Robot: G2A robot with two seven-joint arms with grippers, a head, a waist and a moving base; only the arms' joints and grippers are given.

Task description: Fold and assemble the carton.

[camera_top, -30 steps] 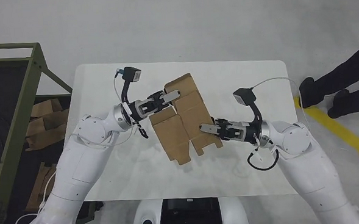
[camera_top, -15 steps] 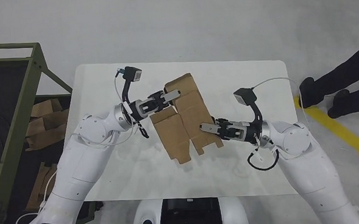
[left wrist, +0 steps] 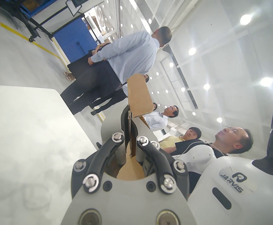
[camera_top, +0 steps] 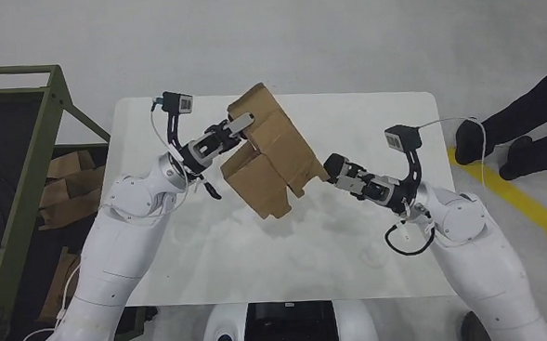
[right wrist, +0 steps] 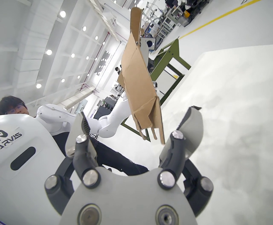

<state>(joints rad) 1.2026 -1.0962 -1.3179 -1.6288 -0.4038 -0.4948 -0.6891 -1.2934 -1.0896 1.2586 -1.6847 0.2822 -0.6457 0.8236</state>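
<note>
one edge of the carton (camera_top: 268, 152) was clamped by the left hand (camera_top: 242, 125); with the right hand (camera_top: 335, 166) spread apart, it could be twisted loose.

Bright and even from overhead here: in the top view the white bench (camera_top: 334, 260) is flatly lit edge to edge, and the shadows on it are soft and pale. In the left wrist view, the round ceiling lamps (left wrist: 245, 19) flare to pure white discs with hazy rims. The right wrist view has the same overhead rows, and the carton (right wrist: 138, 85) hangs mid-toned against that glowing ceiling, its inner fold darker. The bench shows cloudy grey mottling near its corner. Both wrist views bow straight lines hard toward their edges.
</note>
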